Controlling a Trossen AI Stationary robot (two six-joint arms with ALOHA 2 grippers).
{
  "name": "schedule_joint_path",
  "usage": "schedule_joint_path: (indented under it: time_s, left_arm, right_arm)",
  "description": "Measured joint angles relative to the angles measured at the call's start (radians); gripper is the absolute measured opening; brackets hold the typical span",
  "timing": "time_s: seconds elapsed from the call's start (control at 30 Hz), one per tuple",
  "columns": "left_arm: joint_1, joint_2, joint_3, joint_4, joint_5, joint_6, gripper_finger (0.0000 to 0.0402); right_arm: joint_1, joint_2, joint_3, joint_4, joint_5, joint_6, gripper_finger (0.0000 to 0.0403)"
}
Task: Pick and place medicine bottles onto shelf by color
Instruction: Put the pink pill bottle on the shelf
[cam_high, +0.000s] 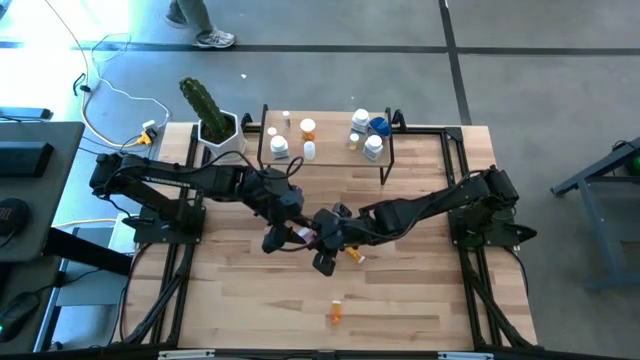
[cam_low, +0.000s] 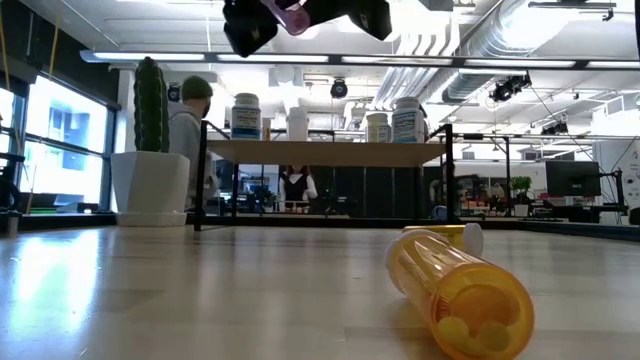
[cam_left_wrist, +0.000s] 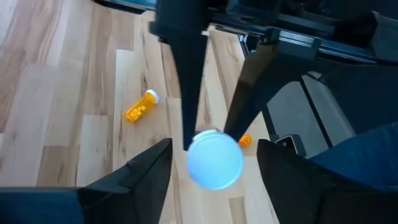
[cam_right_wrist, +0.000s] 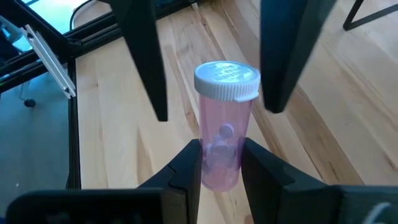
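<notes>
A pink medicine bottle (cam_right_wrist: 221, 134) with a white cap (cam_right_wrist: 227, 79) hangs above the table's middle, and my right gripper (cam_right_wrist: 221, 152) is shut on it. My left gripper (cam_left_wrist: 214, 149) faces it from the table's left. It is open, with its fingers (cam_right_wrist: 146, 56) standing on either side of the cap (cam_left_wrist: 214, 158) without touching it. In the high view the two grippers meet at the bottle (cam_high: 303, 236). The shelf (cam_high: 325, 160) stands at the far edge with several bottles on it. My right gripper pinches the pink bottle's body near its bottom end (cam_right_wrist: 221, 163) between its two fingers. The fingers come from the table's right, slanting down, and lie along the bottle. The bottle is lifted clear of the table, its capped end sticking out toward my left gripper.
Two orange bottles lie on the table, one just right of the grippers (cam_high: 352, 256) and one near the front edge (cam_high: 336, 313). A cactus in a white pot (cam_high: 215, 125) stands left of the shelf. A person (cam_high: 200, 25) is on the floor beyond the far edge.
</notes>
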Motion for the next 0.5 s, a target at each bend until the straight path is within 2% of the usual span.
schedule_joint_path:
  time_s: [0.5]
  left_arm:
    - [0.000,0.000,0.000,0.004,-0.004,0.022,0.0115]
  right_arm:
    - [-0.010,0.000,0.000,0.003,-0.012,0.019,0.0084]
